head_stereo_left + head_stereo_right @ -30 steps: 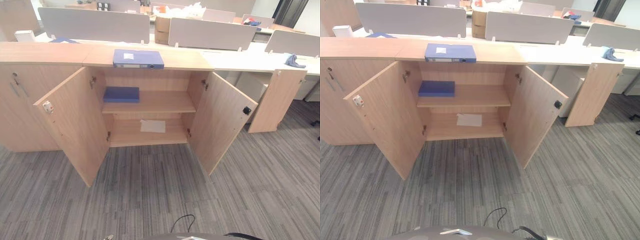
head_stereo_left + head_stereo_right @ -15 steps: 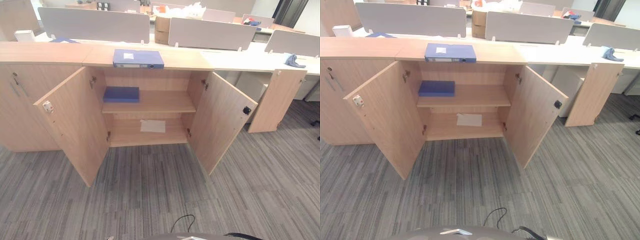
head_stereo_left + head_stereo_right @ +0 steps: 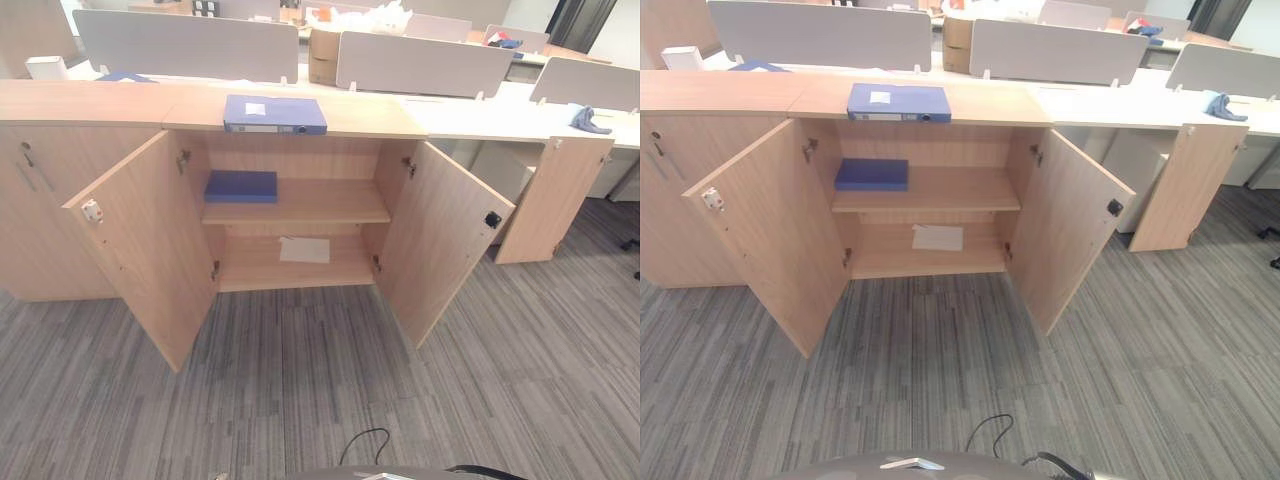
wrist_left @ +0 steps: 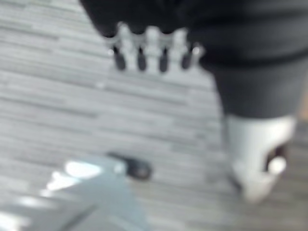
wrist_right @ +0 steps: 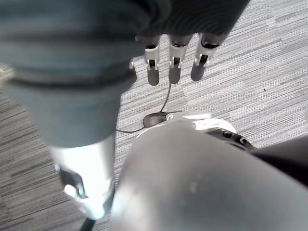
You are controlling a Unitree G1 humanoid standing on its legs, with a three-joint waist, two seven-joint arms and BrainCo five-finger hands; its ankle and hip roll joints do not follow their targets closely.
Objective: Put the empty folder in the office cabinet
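Silver, dark-tipped fingers (image 4: 152,48) of the left hand (image 4: 144,29) hang straight and side by side in the left wrist view, holding nothing, with grey striped carpet (image 4: 57,96) beyond them. The right hand (image 5: 187,29) shows the same in its own wrist view: fingers (image 5: 174,65) straight, slightly apart and empty, pointing down over the carpet.

Farther out, the head views look onto a low wooden office cabinet (image 3: 300,205) with both doors swung wide. The left door (image 3: 150,250) carries a small white latch piece (image 3: 92,210) near its outer edge; the right door (image 3: 445,245) carries a small black one (image 3: 493,219). Lying flat on the cabinet's top, near the front edge and above the open compartment, is the blue folder (image 3: 275,114), its labelled spine facing forward and a white patch on its cover. Inside, a second blue folder (image 3: 241,186) lies flat at the left end of the upper shelf (image 3: 320,205). On the bottom shelf lies a white sheet of paper (image 3: 304,250), about midway along.

A closed cabinet section (image 3: 40,200) joins on at the left. Behind the cabinet run pale desks with grey divider panels (image 3: 185,45); a blue cloth (image 3: 590,121) lies on the desk at the far right, and a brown cardboard box (image 3: 322,57) stands between the panels.
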